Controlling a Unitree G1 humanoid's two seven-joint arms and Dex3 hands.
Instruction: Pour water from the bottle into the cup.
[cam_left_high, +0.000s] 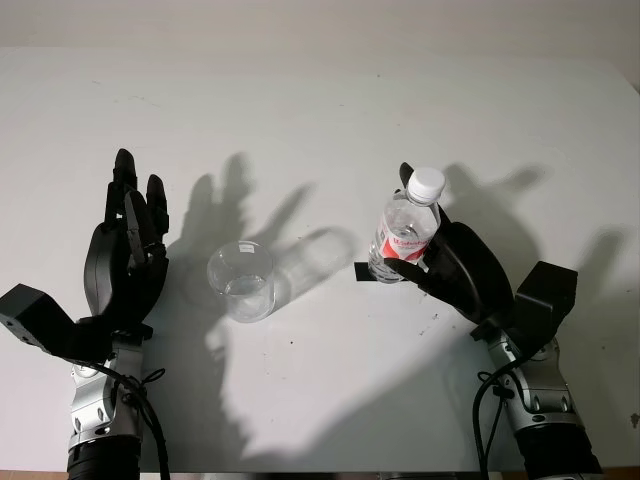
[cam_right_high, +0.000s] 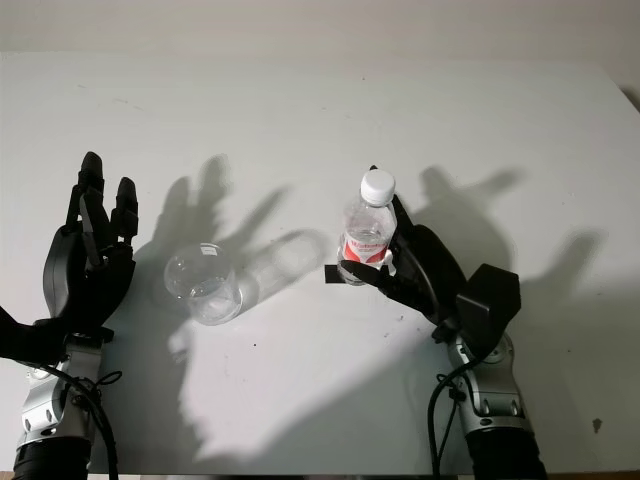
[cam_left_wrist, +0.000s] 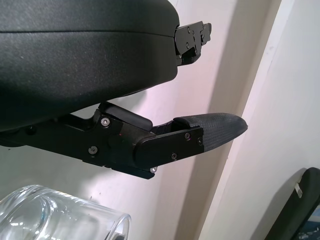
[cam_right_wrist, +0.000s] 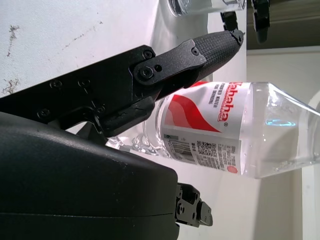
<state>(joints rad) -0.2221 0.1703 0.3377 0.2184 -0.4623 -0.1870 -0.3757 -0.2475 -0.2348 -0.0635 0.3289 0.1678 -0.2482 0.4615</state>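
Observation:
A clear water bottle (cam_left_high: 407, 222) with a white cap and a red label stands upright on the white table (cam_left_high: 330, 110), right of centre. My right hand (cam_left_high: 412, 255) is open around its lower half: the thumb crosses the front and the fingers (cam_right_wrist: 190, 57) reach past the label (cam_right_wrist: 210, 112). An empty clear cup (cam_left_high: 242, 281) stands upright to the bottle's left, about a hand's width away. My left hand (cam_left_high: 125, 240) is open just left of the cup, not touching it; the cup's rim (cam_left_wrist: 60, 215) shows close by in the left wrist view.
A small black mark (cam_left_high: 362, 272) lies on the table at the bottle's base. The table's far edge meets a pale wall at the top of the head views.

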